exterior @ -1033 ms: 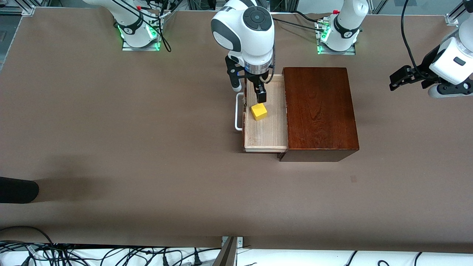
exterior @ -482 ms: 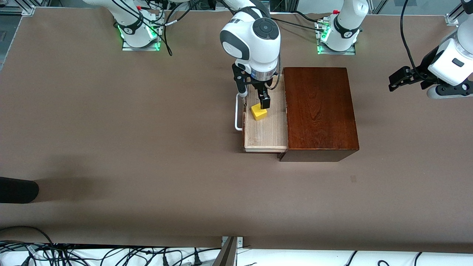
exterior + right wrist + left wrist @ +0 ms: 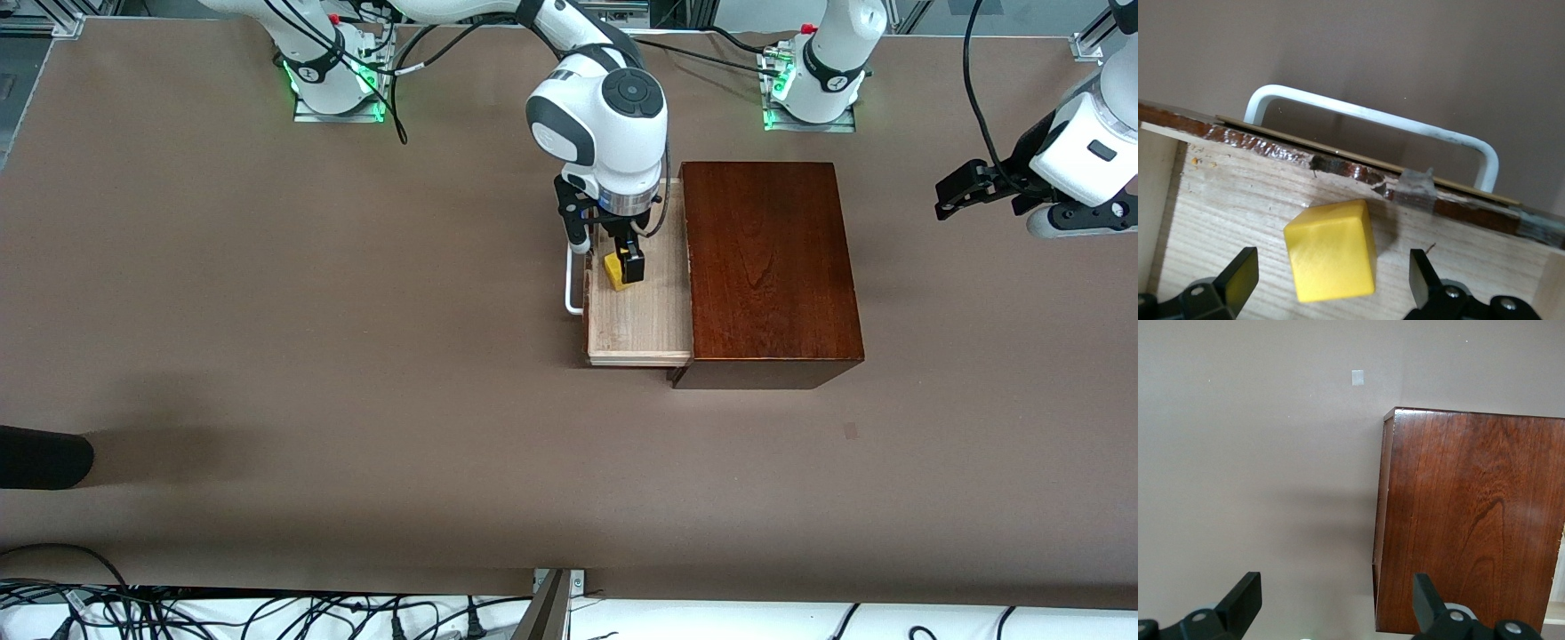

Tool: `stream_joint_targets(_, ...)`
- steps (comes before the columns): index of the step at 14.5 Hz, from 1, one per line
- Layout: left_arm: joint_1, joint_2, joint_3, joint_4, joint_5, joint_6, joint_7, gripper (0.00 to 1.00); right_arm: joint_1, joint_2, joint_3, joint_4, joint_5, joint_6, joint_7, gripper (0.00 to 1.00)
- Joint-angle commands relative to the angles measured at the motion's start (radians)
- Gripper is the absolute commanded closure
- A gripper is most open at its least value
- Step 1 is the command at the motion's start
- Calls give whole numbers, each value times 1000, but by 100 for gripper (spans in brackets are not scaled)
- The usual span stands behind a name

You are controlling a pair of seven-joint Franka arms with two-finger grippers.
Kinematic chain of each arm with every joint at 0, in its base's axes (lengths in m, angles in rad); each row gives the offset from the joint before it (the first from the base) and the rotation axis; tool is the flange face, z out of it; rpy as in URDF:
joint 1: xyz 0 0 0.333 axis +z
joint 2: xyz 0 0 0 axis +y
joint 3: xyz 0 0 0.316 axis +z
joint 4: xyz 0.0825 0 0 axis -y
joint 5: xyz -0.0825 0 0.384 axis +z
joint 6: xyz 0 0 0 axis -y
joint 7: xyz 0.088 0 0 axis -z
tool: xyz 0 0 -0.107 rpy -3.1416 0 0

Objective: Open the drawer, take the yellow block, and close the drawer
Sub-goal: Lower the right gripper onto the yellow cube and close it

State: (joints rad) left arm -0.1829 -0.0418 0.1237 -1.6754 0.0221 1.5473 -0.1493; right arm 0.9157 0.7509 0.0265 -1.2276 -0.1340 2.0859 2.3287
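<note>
1. The drawer (image 3: 640,302) stands pulled out of the box (image 3: 769,267) toward the right arm's end of the surface (image 3: 267,356), its handle (image 3: 572,280) leading; opening looks done.
2. The block (image 3: 1331,250) sits on the drawer floor close to the drawer's front wall, not touching it.
3. The right gripper (image 3: 613,258) is above the drawer with its jaws apart, one finger on either side of the block and neither touching it in the right wrist view.
4. Step in hand, as I judge it: grasp the block. Lower until the fingertips (image 3: 1238,273) reach past the block's mid-height, then close squarely on two flat faces.
5. The block looks slightly turned against the jaws; closing slowly should let it square itself and not pop out.
6. Lift straight up to clear the drawer walls before moving sideways.
7. In the way: the front wall, with chipped edge and a bit of tape, lies just beside the block, so there is little room there for a finger.
8. The left gripper (image 3: 960,191) waits in the air toward the left arm's end, jaws apart and empty, well clear of the box.
9. A dark object (image 3: 40,456) lies at the surface edge, well apart from everything.
</note>
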Motion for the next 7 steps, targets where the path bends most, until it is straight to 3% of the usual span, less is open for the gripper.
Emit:
stream_joint_targets(1, 8, 14, -4, 28, -11, -6, 17, 0, 11, 19, -5, 31, -19, -1, -11, 0)
stream_joint_targets(7, 10, 16, -4, 28, -11, -6, 17, 0, 31, 39, -5, 22, -18, 0, -29, 0)
